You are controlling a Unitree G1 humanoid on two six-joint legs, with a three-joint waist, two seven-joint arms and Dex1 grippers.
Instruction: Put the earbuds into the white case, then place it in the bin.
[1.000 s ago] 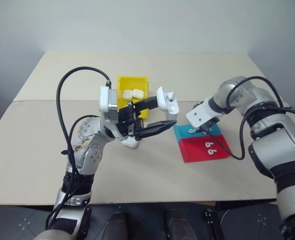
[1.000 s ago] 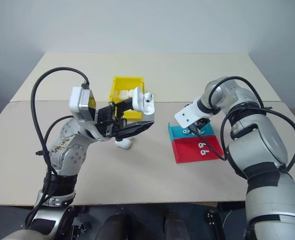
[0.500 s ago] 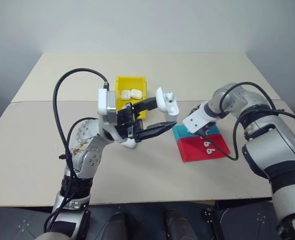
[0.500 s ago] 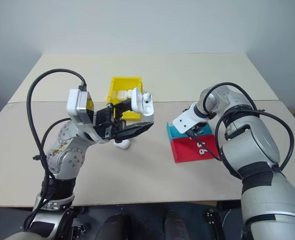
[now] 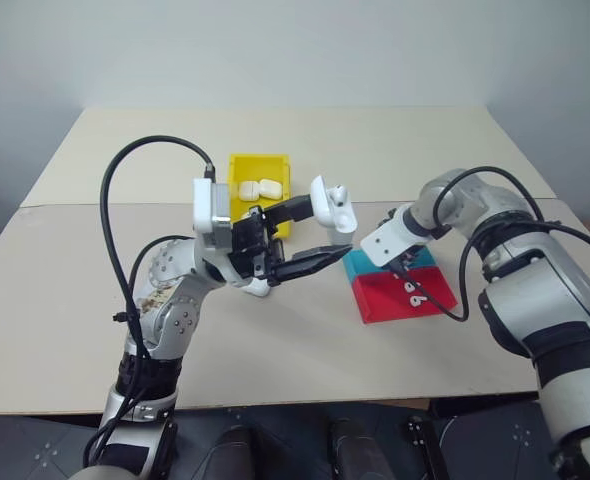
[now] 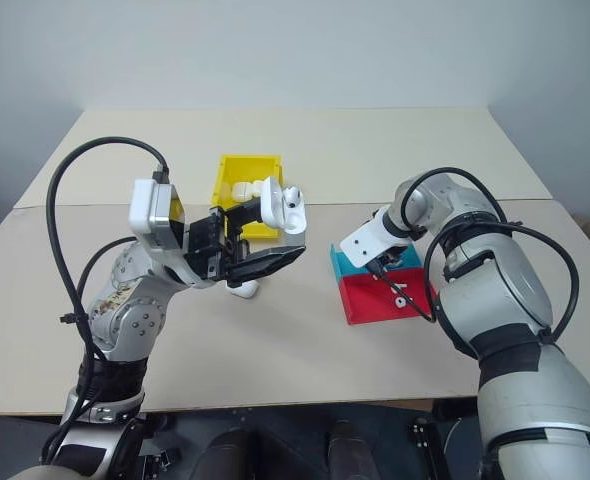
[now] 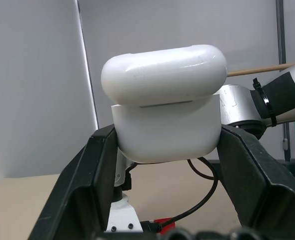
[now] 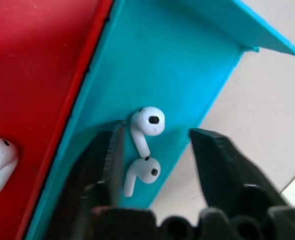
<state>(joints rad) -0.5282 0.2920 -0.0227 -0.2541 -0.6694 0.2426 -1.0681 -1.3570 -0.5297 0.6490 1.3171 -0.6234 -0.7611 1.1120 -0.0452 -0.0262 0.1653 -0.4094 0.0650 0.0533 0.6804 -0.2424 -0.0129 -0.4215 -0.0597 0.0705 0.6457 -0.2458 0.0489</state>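
My left gripper (image 5: 330,228) is raised over the table and shut on the white case (image 5: 329,204), whose lid stands open. In the left wrist view the case (image 7: 165,107) sits clamped between both fingers (image 7: 87,185). My right gripper (image 5: 399,263) points down at the blue half of the tray (image 5: 430,258). Its fingers (image 8: 105,165) stand apart, open, on either side of two earbuds (image 8: 147,122) that lie on the blue surface. More earbuds (image 5: 412,290) lie on the red half. The yellow bin (image 5: 275,160) stands behind my left gripper.
Two closed white cases (image 5: 259,188) lie in the bin. Another white case (image 6: 241,289) lies on the table under my left gripper. The blue-and-red tray (image 5: 400,305) is right of centre. The beige table (image 5: 375,140) stretches behind it.
The view has shifted a little. Both arms keep about the same places, the left still holding the case up and the right still over the blue half of the tray.
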